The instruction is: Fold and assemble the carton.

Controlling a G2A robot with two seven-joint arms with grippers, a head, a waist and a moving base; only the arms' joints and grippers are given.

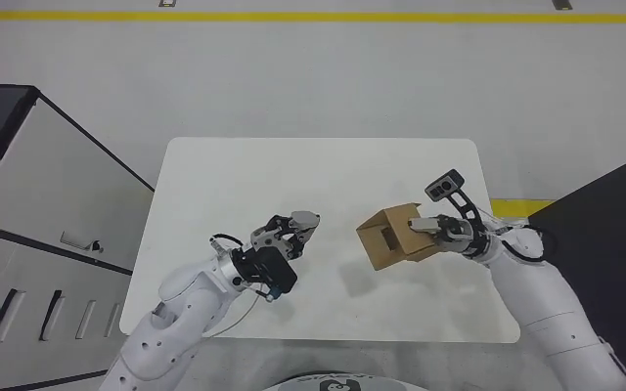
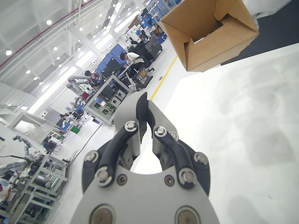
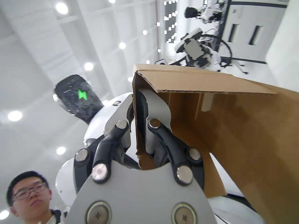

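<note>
while our right fingers (image 3: 155,110) clamp the brown cardboard carton (image 1: 396,237) above the white counter (image 1: 293,176), left fingers (image 2: 141,110) sit closed.

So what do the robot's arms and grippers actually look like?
Both arms are smooth white shells, left arm and right arm. The left gripper and right gripper match: grey metal palm plates, black linkage bars with silver bolts, black ribbed finger pads. Thin black cables loop near each wrist.

White rect. table (image 1: 293,176) w/ rounded corners, plain top
</note>
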